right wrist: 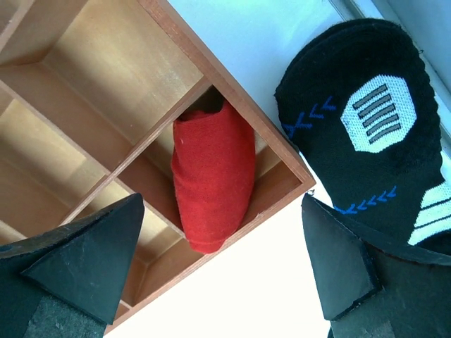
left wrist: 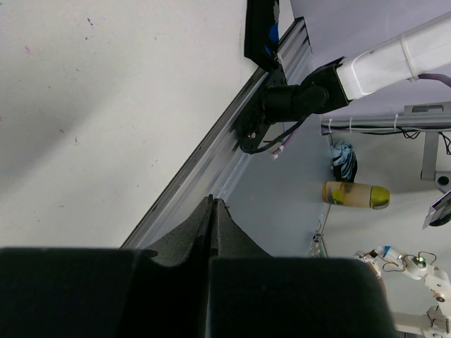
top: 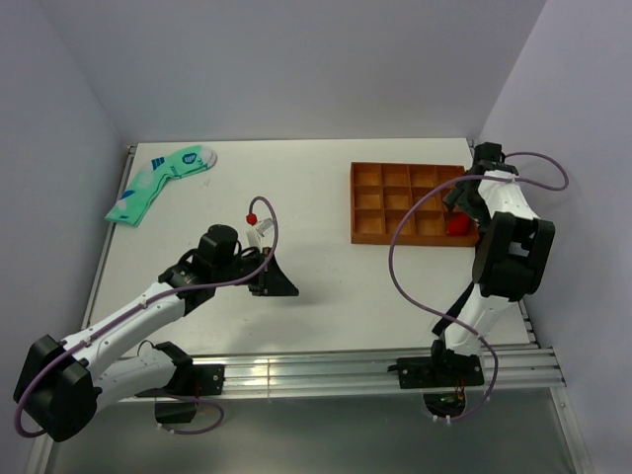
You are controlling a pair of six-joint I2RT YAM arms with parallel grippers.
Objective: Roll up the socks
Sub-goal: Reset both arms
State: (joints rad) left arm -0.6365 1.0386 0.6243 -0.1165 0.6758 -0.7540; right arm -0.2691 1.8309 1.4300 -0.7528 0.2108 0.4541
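Note:
The red socks [right wrist: 211, 179] sit as one rolled bundle in the corner compartment of the brown tray [right wrist: 106, 63]. In the top view the red roll [top: 457, 226] is at the tray's near right corner. My right gripper [right wrist: 218, 282] is open and empty, just above the roll, with its fingers [right wrist: 84, 260] spread either side of the tray corner. It also shows in the top view [top: 455, 207]. My left gripper [top: 281, 284] is shut and empty, raised over the table's middle, far from the tray. Its jaws are pressed together in the left wrist view [left wrist: 211, 205].
A black sock with a white pattern [right wrist: 366, 120] lies on the table just outside the tray's corner. A mint-green sock [top: 158, 183] lies at the far left. The tray [top: 395, 202] has several empty compartments. The table's front rail [left wrist: 232, 141] runs under the left gripper.

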